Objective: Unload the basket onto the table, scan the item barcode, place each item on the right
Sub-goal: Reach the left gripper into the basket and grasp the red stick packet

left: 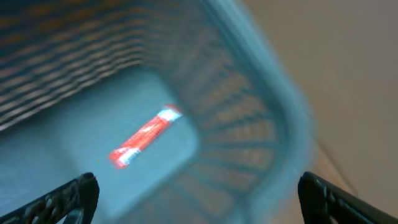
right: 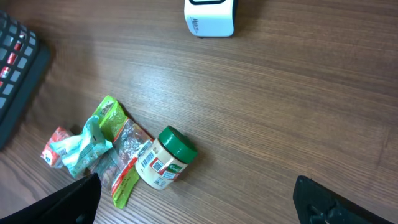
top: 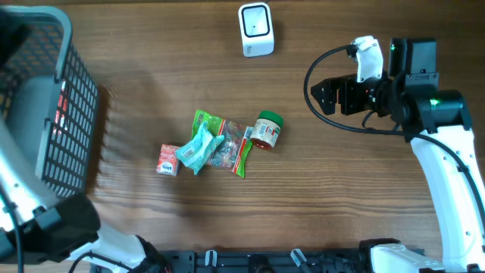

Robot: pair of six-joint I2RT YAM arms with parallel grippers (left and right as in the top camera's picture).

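The left gripper hangs released and empty over the basket, where a red pack lies. The next item is probably the jar, on its side on the worktop against the packets. The right gripper, also released and empty, should grasp it across the body, keeping the label clear, then turn that label toward the scanner at the far edge.

A: Non-task stuff in view?
B: Brown wood-grain table, grain running left-right. Grey plastic basket at its left end, mesh walls, solid rounded rim.
A: Basket upright?
B: Yes, open side up. Left wrist view looks down into it, blurred. Right wrist view catches only a dark corner of it.
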